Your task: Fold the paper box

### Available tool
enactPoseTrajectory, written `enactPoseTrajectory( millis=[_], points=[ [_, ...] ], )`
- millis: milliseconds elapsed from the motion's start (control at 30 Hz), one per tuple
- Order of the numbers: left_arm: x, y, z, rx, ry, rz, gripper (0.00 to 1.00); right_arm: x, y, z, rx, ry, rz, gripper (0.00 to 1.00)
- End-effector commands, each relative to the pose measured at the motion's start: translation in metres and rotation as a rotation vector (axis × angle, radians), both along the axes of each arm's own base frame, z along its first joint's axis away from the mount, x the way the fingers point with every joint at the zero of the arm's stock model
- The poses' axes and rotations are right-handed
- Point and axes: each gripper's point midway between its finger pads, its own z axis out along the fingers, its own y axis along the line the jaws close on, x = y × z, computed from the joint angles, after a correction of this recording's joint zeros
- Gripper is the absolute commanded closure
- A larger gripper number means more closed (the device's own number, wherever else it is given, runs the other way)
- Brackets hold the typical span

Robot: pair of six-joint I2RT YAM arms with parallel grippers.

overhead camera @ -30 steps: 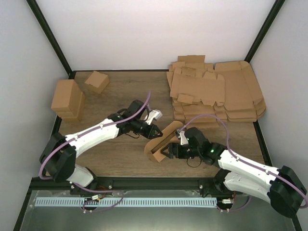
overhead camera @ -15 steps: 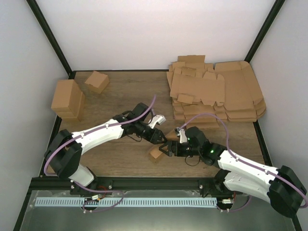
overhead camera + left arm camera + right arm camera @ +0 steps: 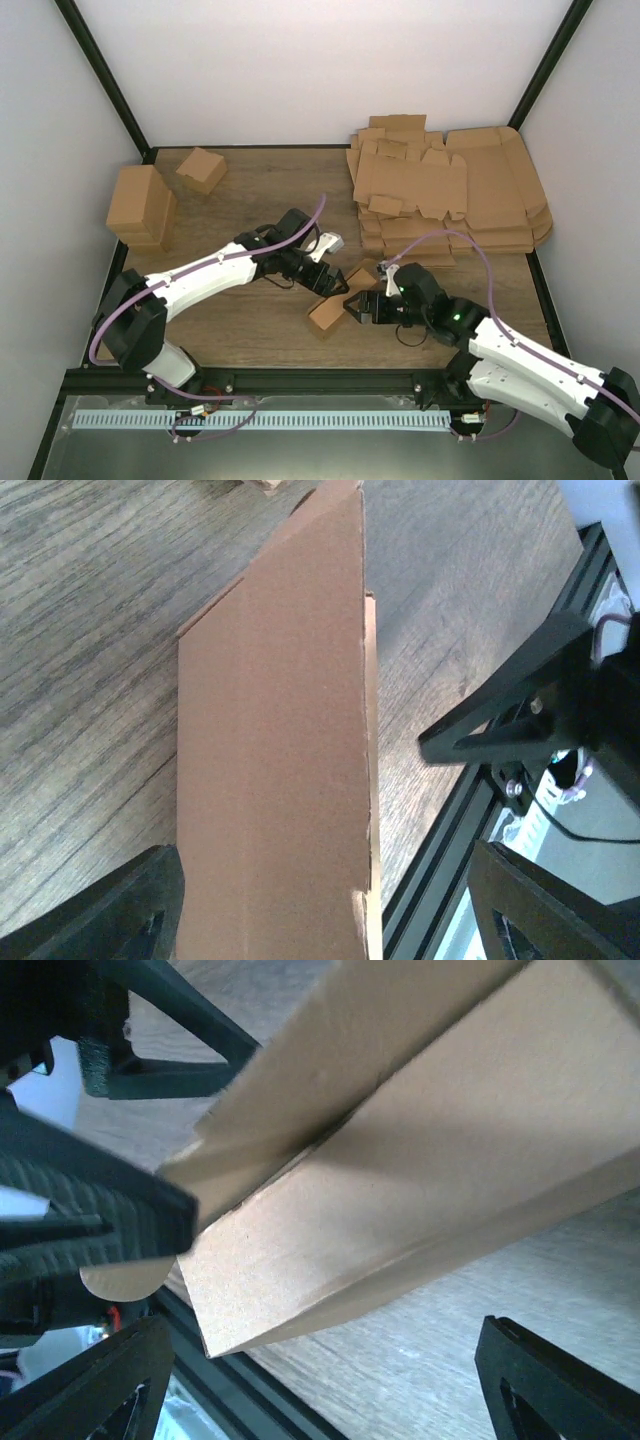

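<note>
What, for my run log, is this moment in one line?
stage: mid-fold | paper box: partly folded | left gripper: open, astride box | right gripper: open, at box

the white-and-black left arm (image 3: pixel 200 272) is stretched low and rightward from its base, with its black two-finger left gripper (image 3: pixel 326 283) angled down to the right. the white-and-black right arm (image 3: pixel 520 350) is reached leftward, and its black two-finger right gripper (image 3: pixel 354 305) is pointed left, just beside the other. in the left wrist view the fingers (image 3: pixel 130 905) are seen spread wide, and those of the right (image 3: pixel 100 1380) likewise.
</note>
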Motion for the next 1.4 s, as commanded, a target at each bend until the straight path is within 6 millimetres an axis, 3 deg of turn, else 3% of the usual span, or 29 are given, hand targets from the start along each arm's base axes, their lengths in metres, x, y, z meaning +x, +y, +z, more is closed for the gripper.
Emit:
enactPoseTrajectory(
  millis=[0,67,233,400,667,900,1133,1367],
  points=[
    [0.001,-0.007,0.013,-0.008,-0.036,0.013,0.12,0.024,-0.018,0.032,-0.107,-0.114,-0.072,0.13],
    [0.0,-0.01,0.009,0.041,-0.057,0.021,0.11,0.037,-0.025,0.039,-0.129,-0.13,-0.089,0.13],
    [0.004,-0.009,-0.012,0.142,-0.063,0.096,0.19,0.074,-0.047,0.051,-0.097,-0.156,-0.136,0.15],
    [-0.002,-0.021,-0.013,0.154,-0.098,0.089,0.13,0.107,-0.067,0.058,-0.098,-0.198,-0.186,0.15],
    [0.001,-0.027,-0.035,0.333,-0.173,0.101,0.12,0.131,-0.066,0.063,-0.062,-0.288,-0.129,0.23],
    [0.005,-0.019,-0.055,0.445,-0.228,0.069,0.22,0.124,-0.07,0.078,-0.039,-0.467,-0.125,0.27],
    [-0.01,-0.008,-0.051,0.496,-0.281,-0.169,0.4,0.116,-0.069,0.068,-0.069,-0.459,-0.07,0.27],
    [-0.025,0.004,-0.05,0.517,-0.303,-0.376,0.41,0.11,-0.067,0.079,-0.011,-0.51,-0.085,0.21]
  ],
)
